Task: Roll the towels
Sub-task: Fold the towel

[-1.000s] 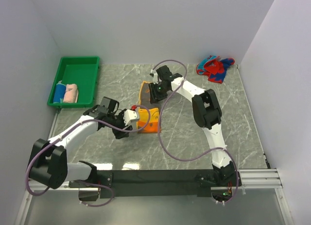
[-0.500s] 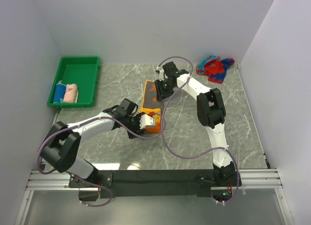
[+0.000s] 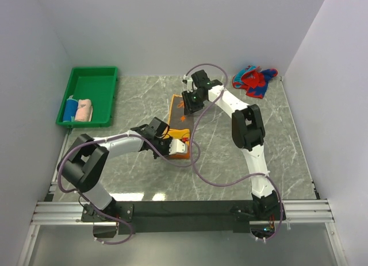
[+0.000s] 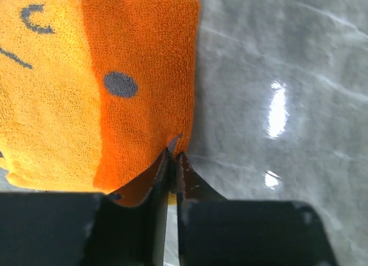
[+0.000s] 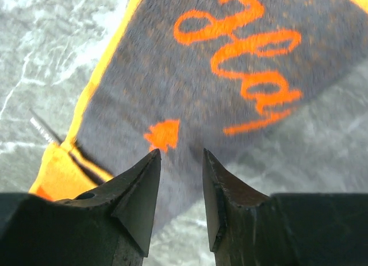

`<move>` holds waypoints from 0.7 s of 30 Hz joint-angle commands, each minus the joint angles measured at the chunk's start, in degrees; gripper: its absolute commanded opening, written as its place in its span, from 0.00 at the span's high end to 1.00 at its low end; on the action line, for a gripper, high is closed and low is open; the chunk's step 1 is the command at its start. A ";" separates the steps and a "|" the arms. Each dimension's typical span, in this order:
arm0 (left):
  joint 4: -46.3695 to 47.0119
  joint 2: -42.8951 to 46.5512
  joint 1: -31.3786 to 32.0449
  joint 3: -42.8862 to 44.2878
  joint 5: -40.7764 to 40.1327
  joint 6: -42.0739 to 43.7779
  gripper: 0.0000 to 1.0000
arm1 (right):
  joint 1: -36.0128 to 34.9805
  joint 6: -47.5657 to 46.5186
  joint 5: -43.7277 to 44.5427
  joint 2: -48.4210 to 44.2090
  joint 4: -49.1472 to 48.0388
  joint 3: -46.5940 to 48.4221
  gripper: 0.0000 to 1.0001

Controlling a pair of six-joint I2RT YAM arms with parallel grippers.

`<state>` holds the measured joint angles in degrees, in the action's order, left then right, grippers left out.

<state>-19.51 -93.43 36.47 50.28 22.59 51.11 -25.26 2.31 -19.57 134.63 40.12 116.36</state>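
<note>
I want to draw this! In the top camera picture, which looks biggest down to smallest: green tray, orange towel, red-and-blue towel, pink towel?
1. green tray
2. orange towel and red-and-blue towel: about alike; the orange one is partly hidden
3. pink towel

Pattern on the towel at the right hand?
The orange towel shows a dark grey face with orange script, orange edge; clearest in the right wrist view.

Grey marbled table [image 3: 276, 139]; an orange towel [image 3: 177, 118] lies spread near its middle; a crumpled red-and-blue towel [image 3: 253, 79] sits at the far right corner; a green tray [image 3: 92, 85] at the far left
</note>
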 commanded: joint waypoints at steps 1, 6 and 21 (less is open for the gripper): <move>-8.86 2.19 0.18 -2.99 0.78 1.62 0.89 | -0.93 -1.08 -1.26 3.44 0.31 3.26 0.58; -14.41 7.11 0.36 -5.80 2.98 -1.01 0.99 | -3.30 -1.34 -4.24 3.11 -0.65 0.91 0.59; -20.13 9.93 0.62 -3.79 8.35 -7.96 0.98 | -4.63 -3.89 -6.18 -5.65 -2.05 -3.02 0.58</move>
<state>-35.51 -84.07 36.64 44.01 27.62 44.97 -31.66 -0.97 -25.12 137.93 38.94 116.84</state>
